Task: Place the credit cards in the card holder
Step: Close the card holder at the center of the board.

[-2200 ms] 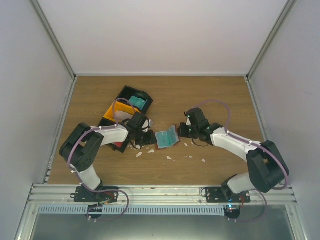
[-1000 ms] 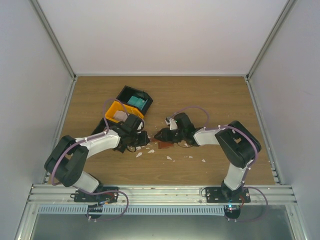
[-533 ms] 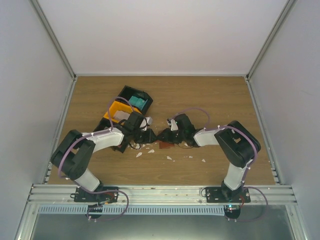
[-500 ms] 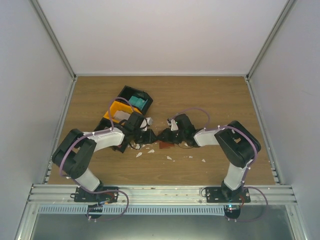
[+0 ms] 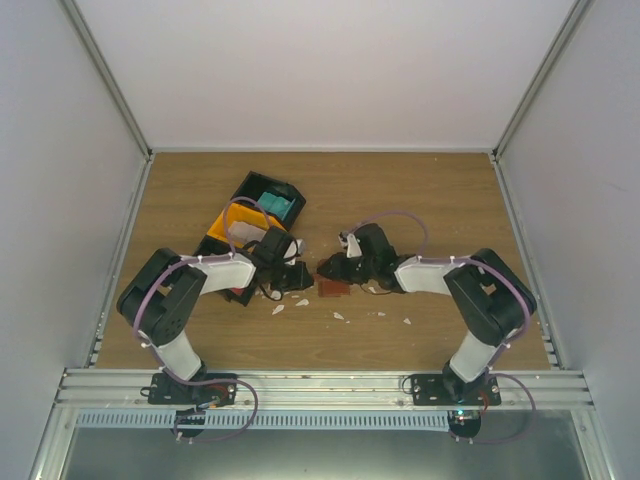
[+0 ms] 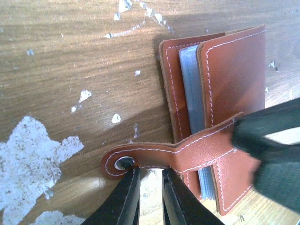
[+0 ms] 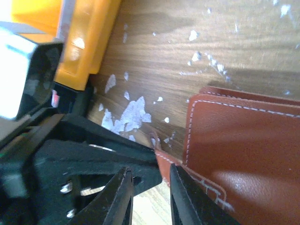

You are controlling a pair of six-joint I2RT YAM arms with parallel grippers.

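Leather card holder (image 5: 333, 288) lies folded mid-frame, pale cards (image 6: 192, 93) inside; teal cards (image 5: 277, 205) wait in the tray (image 5: 248, 182), upper left. Left gripper (image 6: 150, 173) and right gripper (image 7: 150, 171) stand narrowed at its strap (image 6: 187, 152), hold unclear.

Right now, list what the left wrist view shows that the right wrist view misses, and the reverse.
Only the left wrist view: pale blue cards tucked between the holder's leather flaps, and the metal snap at the strap's free end.
Only the right wrist view: the orange tray at the upper left.
Both: the brown holder, its stitched strap, and the wood table dotted with white scraps.
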